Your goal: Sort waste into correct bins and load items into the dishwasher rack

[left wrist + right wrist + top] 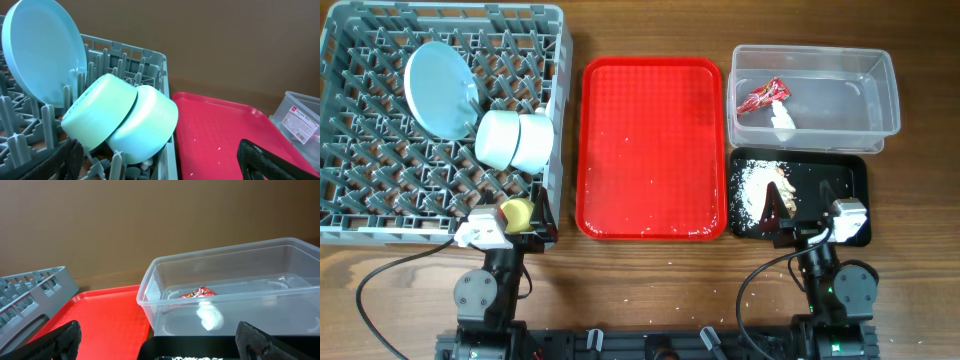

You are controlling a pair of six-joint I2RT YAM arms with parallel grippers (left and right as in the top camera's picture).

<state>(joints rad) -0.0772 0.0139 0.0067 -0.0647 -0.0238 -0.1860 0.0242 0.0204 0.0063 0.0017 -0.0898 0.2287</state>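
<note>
The grey dishwasher rack (380, 205) holds the pale plate (440, 90) upright and two small bowls (500, 138) on their sides; they also show in the left wrist view, plate (42, 55) and bowls (125, 117). A small yellow round object (517, 213) lies at the rack's front right corner by my left gripper (510, 228), which is open and empty (165, 170). The clear tub (880, 70) holds the red wrapper (762, 96) and white scrap (782, 120). The black tray (850, 175) holds crumbly leftovers (755, 190). My right gripper (800, 208) is open and empty (162, 350) over its front edge. I cannot make out the fork and spoon.
The red serving tray (650, 140) lies between the rack and the bins, bare but for a few white crumbs. It shows in both wrist views, left wrist (220, 130) and right wrist (100, 315). Bare wooden table runs along the front edge.
</note>
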